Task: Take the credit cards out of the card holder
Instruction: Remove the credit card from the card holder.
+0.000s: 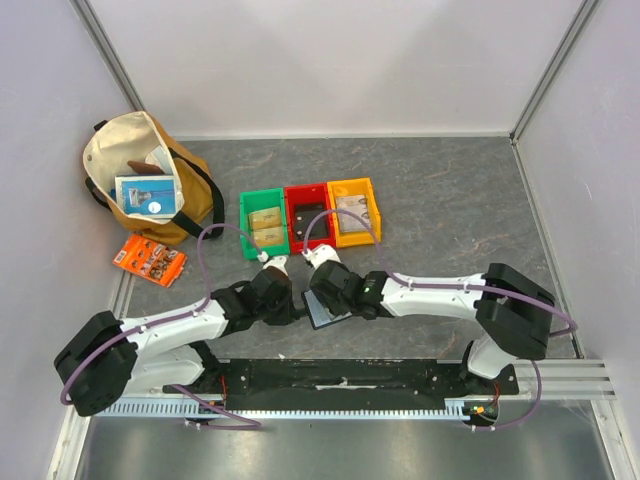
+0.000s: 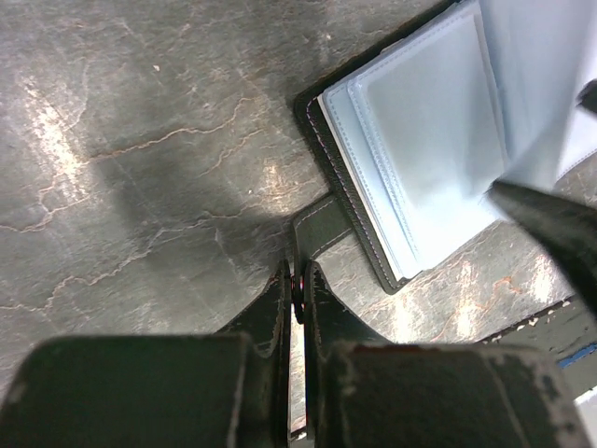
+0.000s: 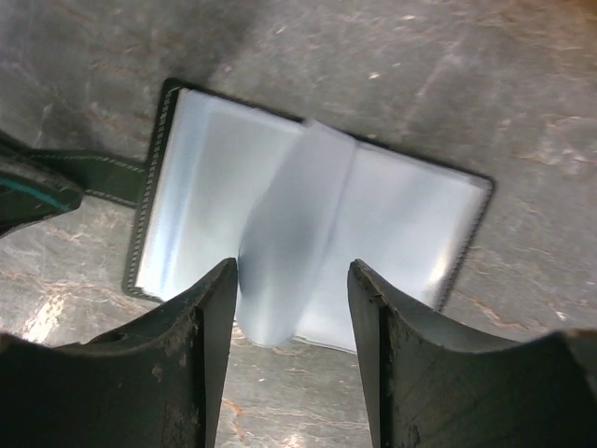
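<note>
The card holder point(image 1: 326, 313) lies open on the grey table between the two arms. It shows black-rimmed with pale grey-blue clear sleeves in the left wrist view point(image 2: 420, 159) and the right wrist view point(image 3: 410, 224). My left gripper point(image 2: 298, 280) is shut on the holder's black strap point(image 2: 317, 229) at its edge. My right gripper point(image 3: 291, 280) is open just above the holder. One loose sleeve leaf point(image 3: 298, 233) stands up between its fingers. I cannot make out any card in the sleeves.
Green point(image 1: 264, 222), red point(image 1: 308, 215) and orange point(image 1: 355, 210) bins with items stand behind the grippers. A tan bag point(image 1: 145, 180) and an orange packet point(image 1: 148, 260) sit at the left. A black mat point(image 1: 340, 380) runs along the near edge.
</note>
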Action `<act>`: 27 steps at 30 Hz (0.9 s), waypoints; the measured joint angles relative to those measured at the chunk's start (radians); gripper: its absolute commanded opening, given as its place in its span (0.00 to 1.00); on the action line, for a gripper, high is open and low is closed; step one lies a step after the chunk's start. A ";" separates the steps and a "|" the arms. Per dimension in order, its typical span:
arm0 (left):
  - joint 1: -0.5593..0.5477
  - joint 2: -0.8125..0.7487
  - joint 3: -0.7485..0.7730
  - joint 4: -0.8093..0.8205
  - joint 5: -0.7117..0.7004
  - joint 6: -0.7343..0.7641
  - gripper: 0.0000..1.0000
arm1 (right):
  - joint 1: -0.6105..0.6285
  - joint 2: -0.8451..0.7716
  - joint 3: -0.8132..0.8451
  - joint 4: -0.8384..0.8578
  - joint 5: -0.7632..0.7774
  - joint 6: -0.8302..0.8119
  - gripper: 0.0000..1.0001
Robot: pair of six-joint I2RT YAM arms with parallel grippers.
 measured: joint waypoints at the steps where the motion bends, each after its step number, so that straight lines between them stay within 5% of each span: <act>1: 0.000 -0.002 0.000 -0.004 -0.002 0.000 0.02 | -0.012 -0.011 0.000 -0.006 0.001 0.003 0.60; 13: 0.000 -0.045 -0.005 -0.039 -0.016 0.000 0.02 | -0.158 -0.087 -0.048 -0.108 0.096 0.037 0.62; 27: 0.000 -0.103 -0.050 0.005 0.008 -0.041 0.02 | 0.007 -0.117 0.060 -0.027 0.051 0.032 0.91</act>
